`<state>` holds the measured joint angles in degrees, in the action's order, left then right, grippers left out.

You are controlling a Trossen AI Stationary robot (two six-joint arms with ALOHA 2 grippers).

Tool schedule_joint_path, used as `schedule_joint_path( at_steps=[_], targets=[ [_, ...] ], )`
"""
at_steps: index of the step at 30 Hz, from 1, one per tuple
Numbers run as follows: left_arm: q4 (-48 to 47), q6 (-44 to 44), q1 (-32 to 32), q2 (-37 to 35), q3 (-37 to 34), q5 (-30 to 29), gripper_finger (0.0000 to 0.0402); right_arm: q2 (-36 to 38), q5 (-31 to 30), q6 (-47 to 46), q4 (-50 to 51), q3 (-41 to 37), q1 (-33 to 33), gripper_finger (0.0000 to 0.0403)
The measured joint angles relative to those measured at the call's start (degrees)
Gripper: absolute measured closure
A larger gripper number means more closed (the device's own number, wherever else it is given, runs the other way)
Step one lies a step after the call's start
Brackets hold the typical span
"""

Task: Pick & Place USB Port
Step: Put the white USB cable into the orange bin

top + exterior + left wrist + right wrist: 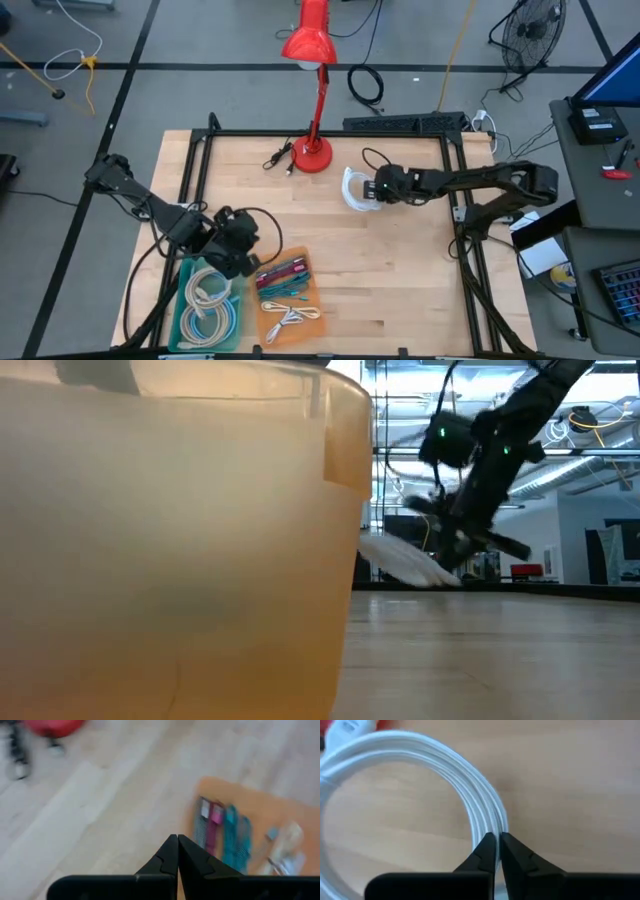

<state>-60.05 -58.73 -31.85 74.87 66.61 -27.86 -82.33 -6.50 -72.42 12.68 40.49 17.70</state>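
a: two trays on my left side first. the teal tray point(178, 318) holds pale coiled cables point(207, 300), looped and ropy, and the orange tray point(296, 330) just beside it holds flat teal and magenta cable bundles point(285, 278) plus one white coil point(288, 318). the orange plastic is translucent and smooth; it fills most of the low view.

b: and your left gripper?

a: my left gripper point(177, 839) hangs over the table at the orange tray's edge, its matte black fingers pressed tip to tip with nothing between them. the bare tabletop point(400, 270) is pale wood planks, with a fine grain.

b: moving right?

a: a red desk lamp point(315, 60) stands on a round glossy base at the table's back edge, with a small black cable point(278, 156) lying beside it.

b: the usb cable?

a: the white usb cable point(420, 755) lies in a round coil on the wood, right of the lamp base, near the table's middle. its strands are smooth, ribbed and bundled side by side. my right gripper point(497, 837) is down on the coil's near side with its pointed fingers pinched together on the strands. in the low view the coil point(405, 560) looks tilted, one side off the wood, though that view is blurred.
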Motion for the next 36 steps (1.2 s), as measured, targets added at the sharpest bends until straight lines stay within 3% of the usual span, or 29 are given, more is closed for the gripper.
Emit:
schedule_joint_path(
  at_steps=[8, 12, 15, 18, 21, 25, 27, 36],
  targets=[
    [-1.4, -8.6, 0.9, -1.0, 0.0, -6.6, 0.0396, 7.1, -8.5, 0.8, -5.6, 7.4, -6.0, 0.0401],
    [1.9, -13.0, 0.8, -4.4, 0.0, -15.5, 0.0397, 7.6, -8.5, 4.5, -11.3, 12.2, -8.9, 0.0402],
    [7.3, -10.9, 0.5, -8.7, 0.0, -22.0, 0.0392, 7.6, -8.5, 6.0, -15.0, 15.2, -11.6, 0.0402],
    [17.2, -2.1, 1.4, -12.8, 0.0, -22.5, 0.0391, 7.2, -10.1, 7.4, -18.3, 17.4, -14.5, 0.0402],
    [30.9, 13.0, 3.2, -16.2, 0.0, -15.6, 0.0398, 7.2, -10.4, 8.7, -22.2, 18.7, -16.9, 0.0402],
    [46.8, 28.8, 7.0, -18.3, 0.0, 2.8, 0.0391, 7.2, -12.9, 9.4, -25.7, 19.0, -20.1, 0.0402],
    [50.4, 30.1, 9.8, -18.3, 0.0, 9.3, 0.0381, 7.2, -13.3, 10.2, -27.1, 19.0, -21.3, 0.0402],
    [50.7, 23.4, 21.2, -12.0, 0.0, 25.6, 0.0346, 7.2, -16.3, 12.3, -28.3, 19.0, -24.2, 0.0402]
  ],
)
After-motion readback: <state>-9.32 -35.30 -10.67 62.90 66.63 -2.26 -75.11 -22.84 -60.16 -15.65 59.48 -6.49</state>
